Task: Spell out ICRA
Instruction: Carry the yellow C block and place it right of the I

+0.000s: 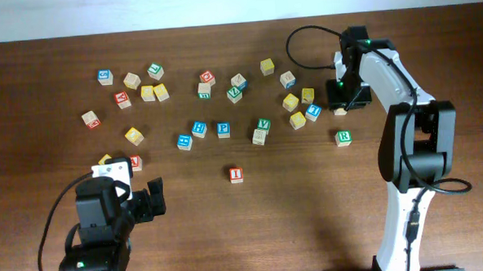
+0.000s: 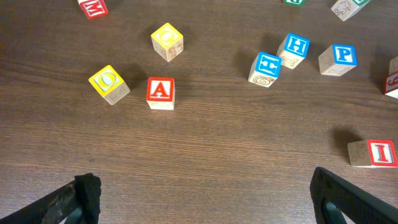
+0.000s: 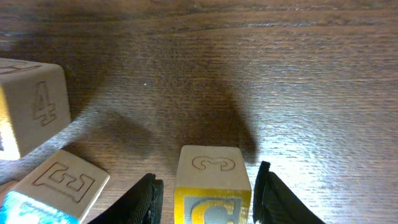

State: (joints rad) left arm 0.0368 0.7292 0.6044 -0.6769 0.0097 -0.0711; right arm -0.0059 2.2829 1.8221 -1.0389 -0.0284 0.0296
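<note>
On the tabletop (image 1: 229, 234) seen from overhead, the I block (image 1: 237, 174) has bare wood to its right, and the right fingers (image 1: 340, 105) hang over the C block (image 1: 339, 111) beside crowded neighbours. In the left wrist view, the left fingers (image 2: 84, 196) gape wide and empty, with the A block (image 2: 160, 92) ahead. In the right wrist view, the fingers narrowly straddle the C block, apparently unclamped.

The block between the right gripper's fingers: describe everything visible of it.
The block is a pale wooden cube, upright, square to the camera. A side face bears a carved 3; the top face has a yellow border and a yellow C, cut off by the picture's edge. It sits between the dark fingers of the right gripper, close on both sides; whether they touch it cannot be told.
</note>
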